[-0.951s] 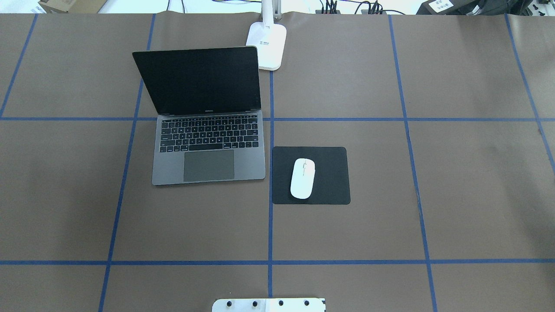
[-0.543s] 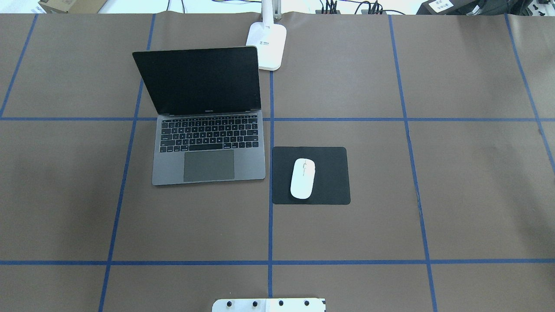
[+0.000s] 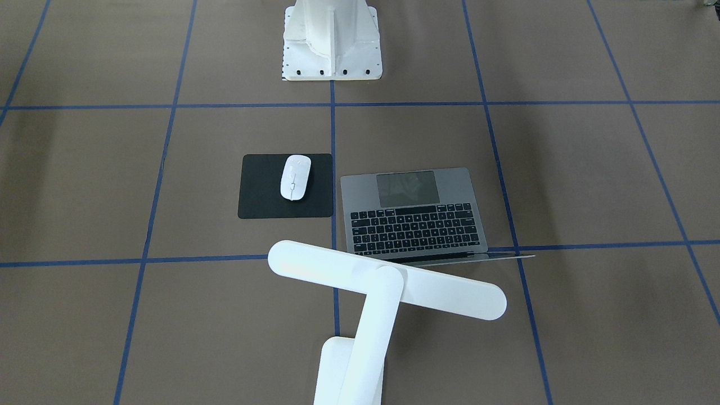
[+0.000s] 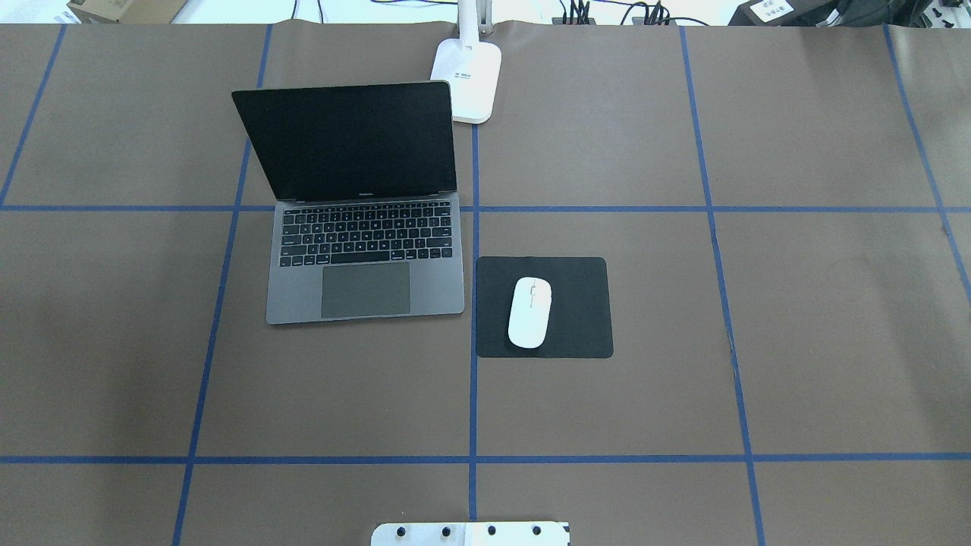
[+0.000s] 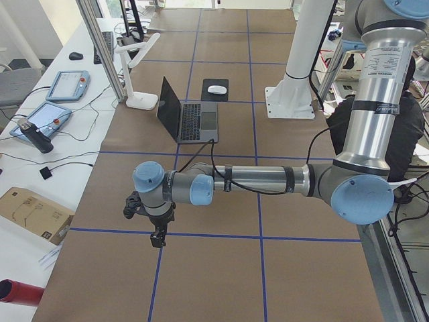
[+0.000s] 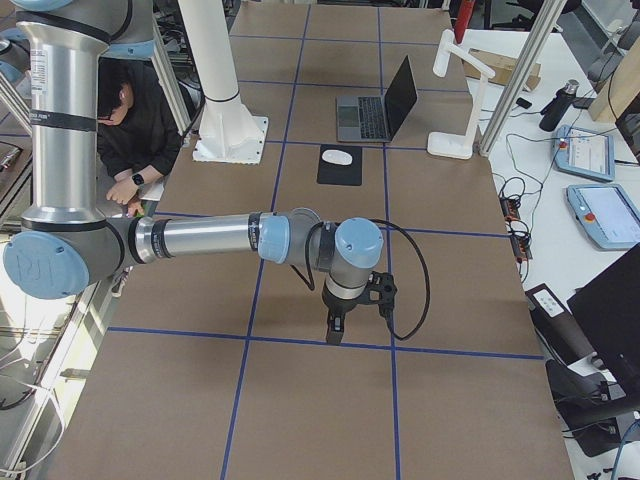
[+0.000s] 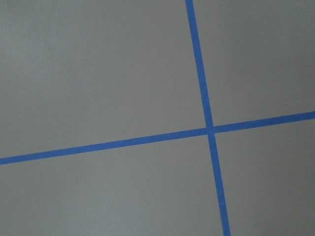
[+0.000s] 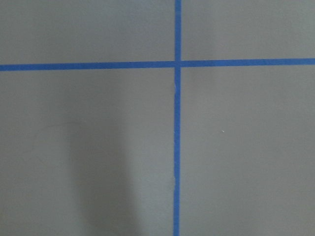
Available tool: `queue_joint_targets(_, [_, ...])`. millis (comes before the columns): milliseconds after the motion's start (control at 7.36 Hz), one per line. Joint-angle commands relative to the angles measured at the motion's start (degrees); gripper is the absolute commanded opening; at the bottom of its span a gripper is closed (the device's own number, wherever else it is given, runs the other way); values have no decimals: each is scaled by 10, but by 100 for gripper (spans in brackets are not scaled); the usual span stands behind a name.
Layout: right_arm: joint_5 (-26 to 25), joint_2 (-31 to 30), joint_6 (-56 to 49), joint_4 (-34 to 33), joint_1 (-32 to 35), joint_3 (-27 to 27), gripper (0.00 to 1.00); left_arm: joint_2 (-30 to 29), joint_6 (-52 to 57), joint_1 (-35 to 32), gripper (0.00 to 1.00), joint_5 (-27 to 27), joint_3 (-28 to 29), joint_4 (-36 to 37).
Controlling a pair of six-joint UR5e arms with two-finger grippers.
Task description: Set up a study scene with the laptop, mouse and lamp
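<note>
The grey laptop (image 4: 364,292) stands open left of centre, screen dark; it also shows in the front view (image 3: 416,216). The white mouse (image 4: 529,312) lies on a black square pad (image 4: 584,311) to the laptop's right. The white lamp (image 4: 469,80) stands behind the laptop at the table's far edge, its bar head (image 3: 388,279) over the laptop's hinge. My left gripper (image 5: 159,238) and right gripper (image 6: 335,330) hang low over bare table at opposite ends, far from all three; I cannot tell whether they are open or shut.
The white bolted pedestal (image 3: 332,39) stands at the robot's side of the table. Blue tape lines (image 4: 472,394) grid the brown surface. A person (image 6: 125,130) sits beside the table behind the pedestal. Tablets and cables lie on the side bench (image 5: 53,121).
</note>
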Motion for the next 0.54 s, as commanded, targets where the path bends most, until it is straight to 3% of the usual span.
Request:
queue_joint_targets(0, [18,0,1,29,2,-12,100,12,-10,-1,99,-10,-9,-11])
queue_joint_targets(408, [50,6,32,58,0,-30,100,37,-24,-16,99,-49,-55,-1])
